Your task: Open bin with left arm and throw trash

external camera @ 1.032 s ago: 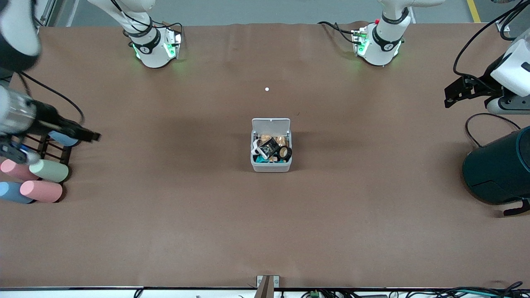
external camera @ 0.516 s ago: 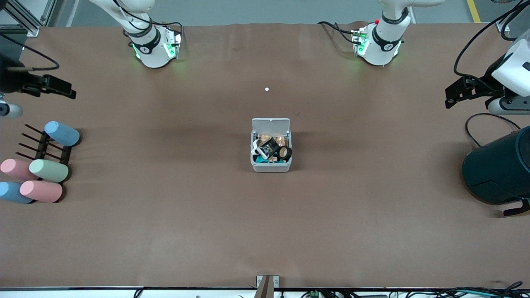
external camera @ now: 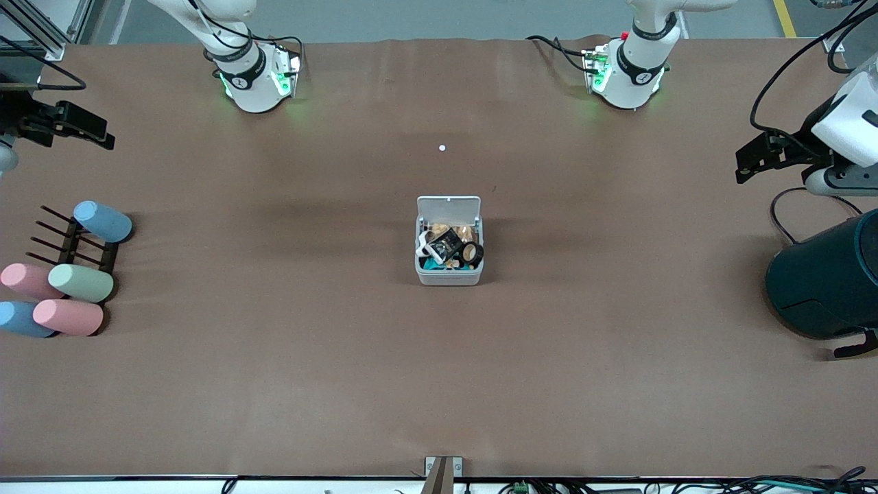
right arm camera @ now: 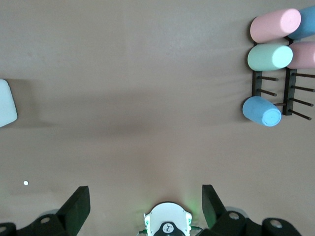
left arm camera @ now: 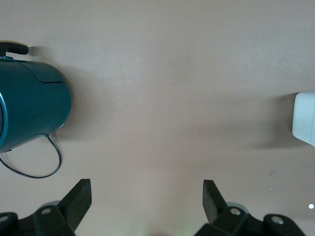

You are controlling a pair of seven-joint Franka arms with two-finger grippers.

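Front view: you have the teal bin at the right and an open white box at mid-desk (external camera: 439,384). The trash sits inside it: black packet (external camera: 446,240), whitish loop (external camera: 423,241), black ring (external camera: 472,254). A small white dot (external camera: 442,147) lies on the desk between the box and the bases. The left gripper (external camera: 754,156) hangs over the desk edge at the left arm's end, above the teal bin (external camera: 826,283). The right gripper (external camera: 86,127) hangs over the right arm's end, above the rack (external camera: 72,243) with pastel cylinders (external camera: 68,317). Neither holds anything.

Left wrist view: you see the left gripper's (left arm camera: 147,196) jaws spread wide and empty over bare desk. The bin stands upright, and one corner of the box (left arm camera: 305,118) shows at the frame edge, well apart from the jaws.

Right wrist view: the right gripper's (right arm camera: 146,196) jaws are also wide apart, empty. The cylinders (right arm camera: 269,56) and rack (right arm camera: 288,93) show, plus a sliver of the box (right arm camera: 6,103) and the white dot (right arm camera: 25,183).
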